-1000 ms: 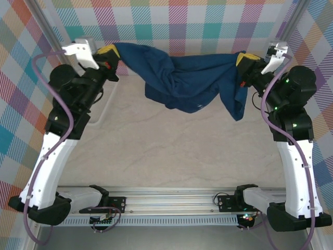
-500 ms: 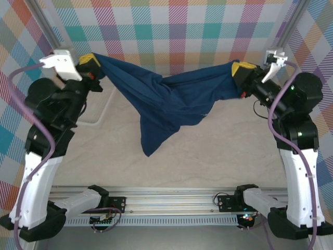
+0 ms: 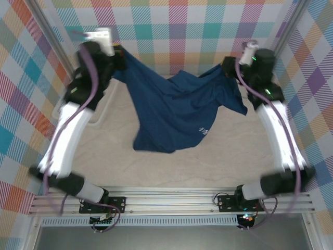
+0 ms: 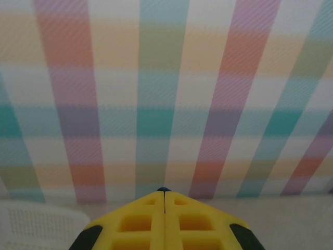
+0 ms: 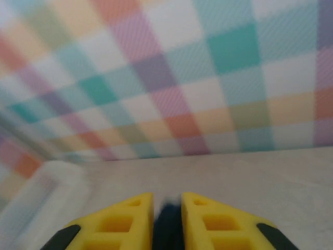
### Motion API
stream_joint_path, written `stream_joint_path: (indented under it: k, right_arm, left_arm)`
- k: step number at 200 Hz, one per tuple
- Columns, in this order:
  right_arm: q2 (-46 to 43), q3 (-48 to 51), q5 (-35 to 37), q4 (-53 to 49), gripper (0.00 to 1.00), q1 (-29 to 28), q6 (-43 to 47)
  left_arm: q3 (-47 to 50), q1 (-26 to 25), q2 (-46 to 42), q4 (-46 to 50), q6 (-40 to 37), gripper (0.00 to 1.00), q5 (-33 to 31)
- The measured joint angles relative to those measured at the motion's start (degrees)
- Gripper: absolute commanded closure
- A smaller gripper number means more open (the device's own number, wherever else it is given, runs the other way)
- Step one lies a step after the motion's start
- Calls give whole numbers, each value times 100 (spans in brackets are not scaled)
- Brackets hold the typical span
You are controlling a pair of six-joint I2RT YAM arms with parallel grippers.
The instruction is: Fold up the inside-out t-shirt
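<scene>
1. Strung the inside-out t-shirt [image 3: 177, 112] along the far edge of the table [image 3: 171, 172], lifted between both grippers with its lower part sagging toward the middle. Judged a spreading move, to open the cloth flat before folding.
2. Clenched the left gripper [image 4: 164, 194] fully on a thin sliver of navy cloth, near the far-left corner.
3. Grasped a thicker bunch in the right gripper [image 5: 167, 198], jaws narrowly parted around it, near the far-right corner.

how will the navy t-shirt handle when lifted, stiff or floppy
Likely floppy: the t-shirt sags in loose folds between the left gripper and right gripper. Probably light: a fingertip pinch at the left holds that side up. Its free hem would likely swing when moved.
</scene>
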State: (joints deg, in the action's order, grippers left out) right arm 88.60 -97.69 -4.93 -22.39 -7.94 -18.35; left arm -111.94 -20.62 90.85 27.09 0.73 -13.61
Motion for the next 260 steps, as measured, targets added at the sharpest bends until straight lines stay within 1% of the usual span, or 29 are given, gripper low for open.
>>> stream_joint_path:
  k: [6,16,25,33,45,55,68,84,85,88,97,98,103,107,115,123,129,136,146,156,168,181,194,208,224,234,241,260]
  right_arm:
    - [636,-280,118,-59,55,0,52]
    - [1360,-380,216,-111,47,2,87]
    - [1700,-131,223,-175,42,0,205]
    - [1797,284,219,-289,40,-24,293]
    - [1740,874,177,-520,34,-107,369]
    - [1565,1346,90,-625,31,-238,433]
    - [1110,2000,-28,-640,30,-518,507]
    - [341,2710,-122,-688,29,-975,553]
    - [310,2732,-127,-691,29,-992,553]
    - [153,2848,-179,-706,29,-1097,555]
    - [-177,3062,-208,-754,28,-1272,555]
    - [-205,3075,-205,-756,28,-1283,557]
    - [-345,3163,-186,-780,28,-1320,560]
    - [-442,3220,-149,-811,28,-1322,560]
    - [-555,3296,-52,-861,28,-1266,560]
    - [-586,3364,-2,-894,28,-1121,553]
    - [-575,3407,-4,-894,28,-1001,546]
    - [-544,3482,-48,-892,28,-804,511]
    - [-505,3606,-166,-861,29,-533,437]
    - [-459,3722,-223,-848,29,-306,365]
    - [-358,3775,-221,-859,29,-129,295]
    - [-205,3773,-229,-817,29,-68,251]
    - [-35,3766,-254,-789,30,2,232]
    - [144,3764,-225,-737,30,127,181]
    - [315,3731,22,-697,30,302,120]
    - [448,3609,199,-728,30,365,101]
    - [568,3473,310,-719,30,407,96]
    - [990,3003,448,-645,32,420,74]
  left_arm:
    - [-146,28,557,129,52,100,79]
    - [-203,52,1305,310,153,100,247]
    - [-107,57,1775,463,240,100,393]
    - [120,59,2083,566,321,100,538]
    - [507,57,2337,697,446,100,721]
    - [765,57,2424,811,520,100,831]
    - [946,59,2448,846,586,100,876]
    - [1003,68,2448,737,605,100,824]
    - [1003,68,2448,730,605,99,817]
    - [1005,68,2448,708,608,93,802]
    - [1008,85,2448,656,592,69,658]
    - [1008,87,2448,649,599,67,647]
    - [1008,98,2448,629,601,47,533]
    - [1008,107,2448,616,599,37,461]
    - [1012,133,2448,597,603,32,260]
    - [1088,162,2420,553,619,27,74]
    - [1217,160,2363,498,656,22,-4]
    - [1556,140,2194,354,695,17,-52]
    - [2369,98,1738,55,782,13,-55]
    - [3211,-48,1189,-116,855,13,55]
    - [4203,-431,444,-452,898,13,393]
    - [4966,-1113,-199,-796,885,14,837]
    - [5311,-1829,-442,-1078,782,15,1139]
    - [5405,-2514,-323,-1261,597,17,1322]
    - [5399,-3016,72,-1384,417,21,1360]
    - [5375,-3185,398,-1392,334,26,1305]
    - [5370,-3244,627,-1392,273,31,1250]
    - [5370,-3257,1115,-1366,138,43,1060]
